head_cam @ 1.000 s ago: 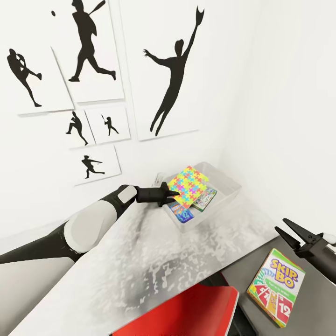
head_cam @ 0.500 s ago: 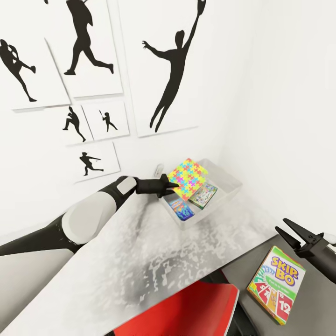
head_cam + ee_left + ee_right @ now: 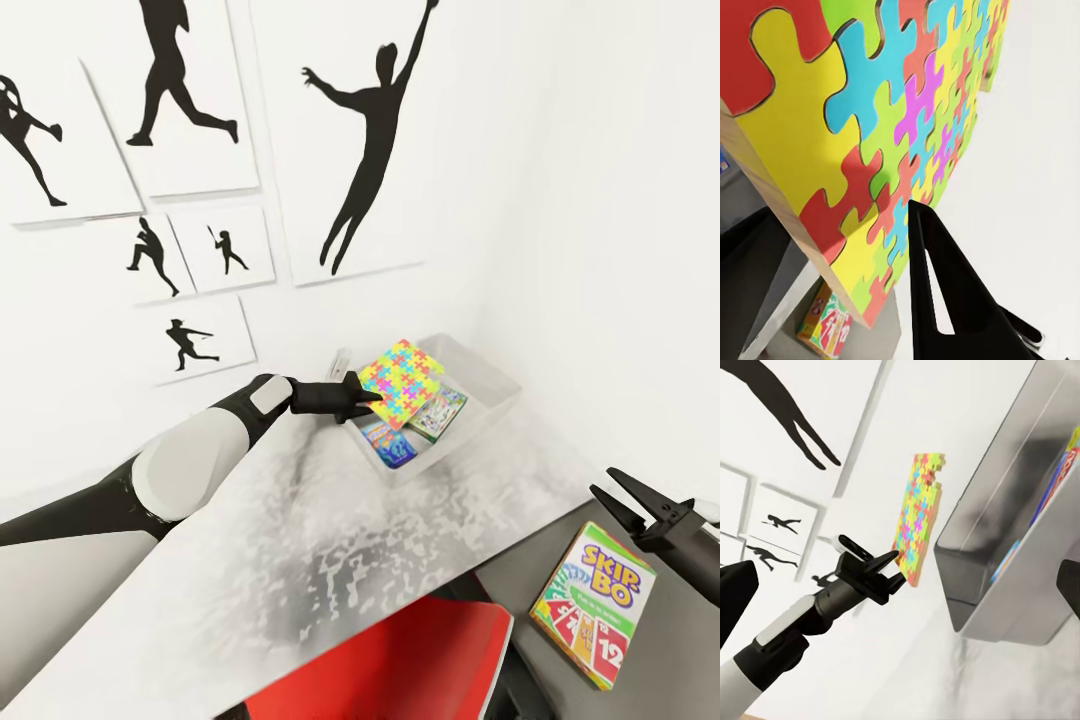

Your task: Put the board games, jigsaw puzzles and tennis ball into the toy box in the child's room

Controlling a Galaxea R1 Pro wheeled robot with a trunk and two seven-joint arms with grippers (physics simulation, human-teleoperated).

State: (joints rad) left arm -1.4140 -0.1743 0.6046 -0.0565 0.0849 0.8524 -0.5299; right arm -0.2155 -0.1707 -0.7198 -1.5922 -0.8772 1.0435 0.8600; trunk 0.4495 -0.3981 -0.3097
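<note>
The left gripper [image 3: 372, 398] is clamped on the near edge of the jigsaw puzzle [image 3: 400, 383], which is tilted above the toy box [image 3: 492, 378] at 1 o'clock on the table [image 3: 300, 540]; the box extends past the fingertips [image 3: 926, 247] toward the wall. The right gripper [image 3: 612, 500], fingers spread, holds nothing at 2 o'clock, just above the Skip-Bo board game [image 3: 593, 604] on the dark side unit [image 3: 520, 560].

Jigsaw puzzle [image 3: 402, 383] above toy box [image 3: 490, 388] on table [image 3: 300, 560], Skip-Bo box [image 3: 594, 603] on lower side unit [image 3: 680, 650] right
</note>
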